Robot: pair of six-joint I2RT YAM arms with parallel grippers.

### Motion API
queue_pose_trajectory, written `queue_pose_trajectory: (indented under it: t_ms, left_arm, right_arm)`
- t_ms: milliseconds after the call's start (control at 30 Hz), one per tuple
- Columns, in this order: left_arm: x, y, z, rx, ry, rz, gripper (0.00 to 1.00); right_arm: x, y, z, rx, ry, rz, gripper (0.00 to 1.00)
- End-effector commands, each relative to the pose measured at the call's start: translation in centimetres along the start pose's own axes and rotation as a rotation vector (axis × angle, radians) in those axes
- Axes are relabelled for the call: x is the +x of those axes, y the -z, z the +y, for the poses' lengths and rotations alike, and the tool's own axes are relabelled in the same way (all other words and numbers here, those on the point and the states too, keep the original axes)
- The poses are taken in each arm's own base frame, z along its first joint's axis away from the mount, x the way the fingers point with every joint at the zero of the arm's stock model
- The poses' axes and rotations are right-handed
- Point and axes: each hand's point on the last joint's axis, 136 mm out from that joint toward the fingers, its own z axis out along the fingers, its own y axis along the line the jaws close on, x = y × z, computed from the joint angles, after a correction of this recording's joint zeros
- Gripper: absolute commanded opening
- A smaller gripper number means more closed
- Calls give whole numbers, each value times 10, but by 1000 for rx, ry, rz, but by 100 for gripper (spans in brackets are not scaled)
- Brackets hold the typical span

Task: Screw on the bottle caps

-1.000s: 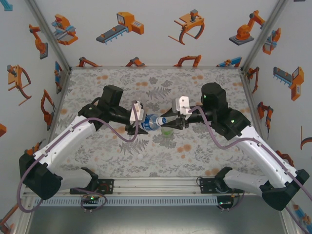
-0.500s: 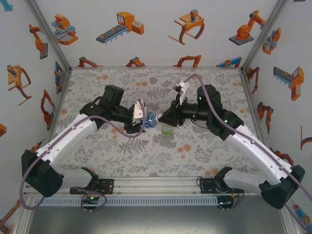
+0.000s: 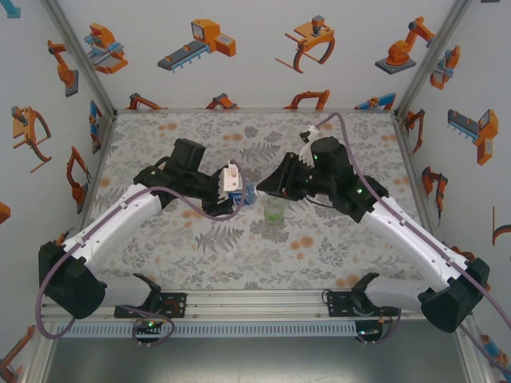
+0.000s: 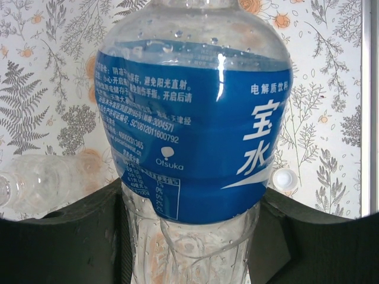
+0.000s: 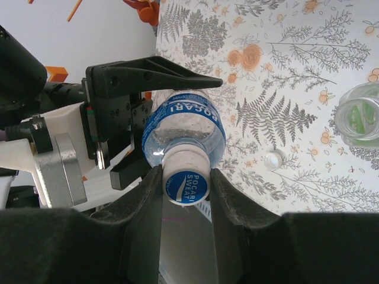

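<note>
Three white walls [image 3: 239, 72] printed with orange robot pictures close the table [image 3: 160, 263] along its far, left and right edges, with metal posts at the far corners. The table wears a grey cloth of ferns and orange flowers; open cloth lies along the far edge, in both far corners and in the middle towards the near edge. The left arm [image 3: 112, 227] and the right arm [image 3: 407, 231] slant in from the near corners and meet at the table's centre, well apart from every edge. The left gripper [image 3: 231, 194] is clamped round the blue bottle [image 4: 195, 136], which is held off the cloth with its mouth towards the right arm. The right gripper [image 3: 262, 188] pinches the cap [image 5: 185, 177], white with blue print, seated on that bottle's mouth. The green bottle [image 3: 275, 210] stands upright and uncapped just nearer the near edge than the right gripper, close beside it. The clear bottle [image 4: 47, 180] lies on its side on the cloth beyond the left gripper; where on the table I cannot tell. A loose cap [image 5: 273, 160] lies on the cloth nearer the near edge than both the blue bottle and the green bottle, touching neither.
</note>
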Motion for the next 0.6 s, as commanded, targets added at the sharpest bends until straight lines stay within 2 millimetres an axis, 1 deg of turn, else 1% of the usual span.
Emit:
queue_pose_trajectory:
  t_ms: [0, 33, 100, 133, 267, 300, 400, 467, 533, 567]
  left_arm:
    - [-37, 8, 0, 19, -60, -121, 0]
    - [-37, 7, 0, 22, -59, -122, 0]
    - [-38, 8, -1, 23, -61, -126, 0]
    - [-39, 8, -1, 24, -62, -128, 0]
    - [-40, 9, -3, 31, -63, -136, 0]
    - [-41, 9, -4, 35, -66, -140, 0]
    - [-43, 10, -7, 55, -71, -154, 0]
    - [-45, 11, -10, 70, -76, -167, 0]
    - [-47, 12, -14, 84, -82, -180, 0]
    - [-48, 13, -15, 87, -84, -185, 0]
  right_arm:
    - [-2, -2, 4, -1, 52, 1, 18]
    - [-4, 2, 10, -14, 105, -6, 30]
    - [-10, 12, 19, -30, 215, -32, 46]
    - [-13, 20, 25, -44, 279, -52, 50]
    - [-21, 47, 47, -78, 572, -134, 62]
    - [-21, 52, 51, -82, 644, -150, 64]
    - [-20, 67, 62, -96, 926, -186, 65]
    - [-18, 72, 68, -105, 1048, -201, 65]
    - [-10, 74, 74, -152, 1158, -186, 64]
    - [-3, 75, 77, -192, 1210, -172, 64]
